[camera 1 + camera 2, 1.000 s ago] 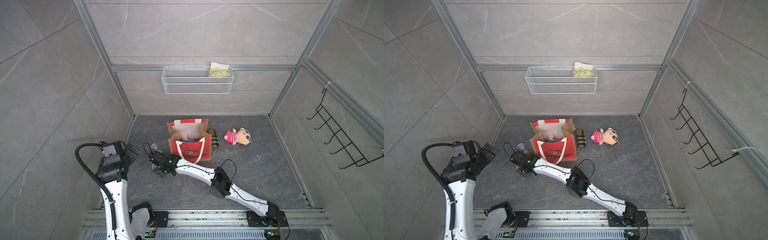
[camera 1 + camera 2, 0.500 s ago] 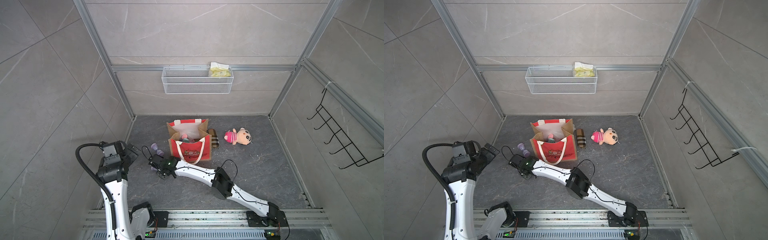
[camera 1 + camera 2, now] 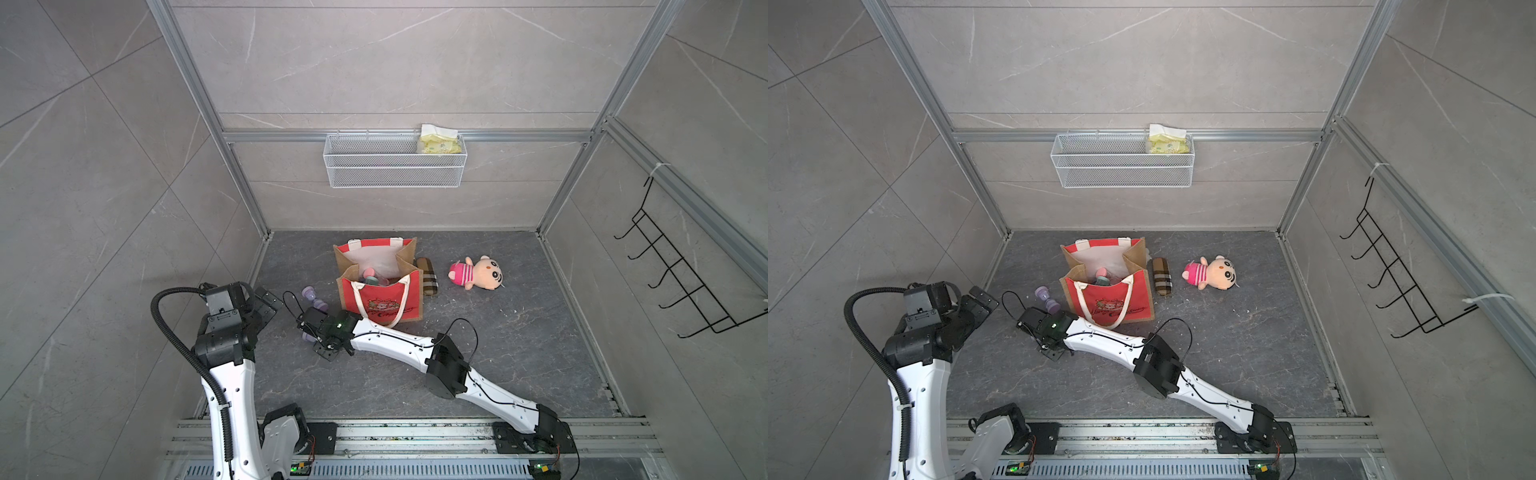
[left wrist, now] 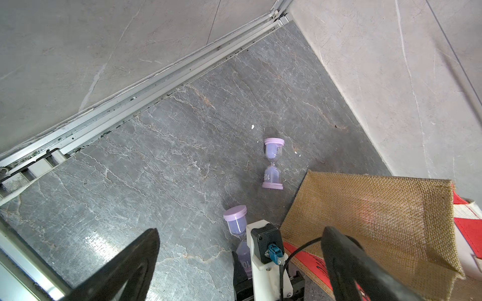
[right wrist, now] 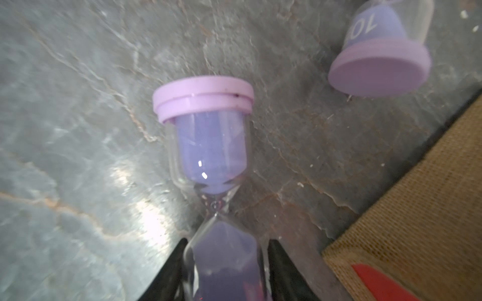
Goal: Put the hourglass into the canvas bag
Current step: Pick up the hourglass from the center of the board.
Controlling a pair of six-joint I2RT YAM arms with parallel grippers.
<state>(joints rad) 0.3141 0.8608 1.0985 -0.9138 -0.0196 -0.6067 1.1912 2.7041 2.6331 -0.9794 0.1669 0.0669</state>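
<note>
Two purple hourglasses lie on the dark floor to the left of the canvas bag (image 3: 380, 299), which stands open and upright. My right gripper (image 5: 225, 250) is low over the nearer hourglass (image 5: 208, 146), its black fingers pressed against both sides of one bulb. The far bulb and its cap stick out past the fingertips. In the left wrist view this hourglass (image 4: 236, 221) shows beside the bag's burlap side (image 4: 365, 213). The second hourglass (image 3: 313, 297) lies free, closer to the bag's left side. My left gripper (image 4: 241, 230) hovers open near the left wall, holding nothing.
Small pink and green things (image 3: 372, 276) lie inside the bag. A brown plaid cylinder (image 3: 428, 276) lies at the bag's right, and a plush doll (image 3: 478, 272) farther right. A wire basket (image 3: 395, 160) hangs on the back wall and a black hook rack (image 3: 681, 274) on the right wall.
The right gripper's jaws have closed in on the nearer hourglass, and the arm has barely shifted. The left arm and the second hourglass have not moved.
</note>
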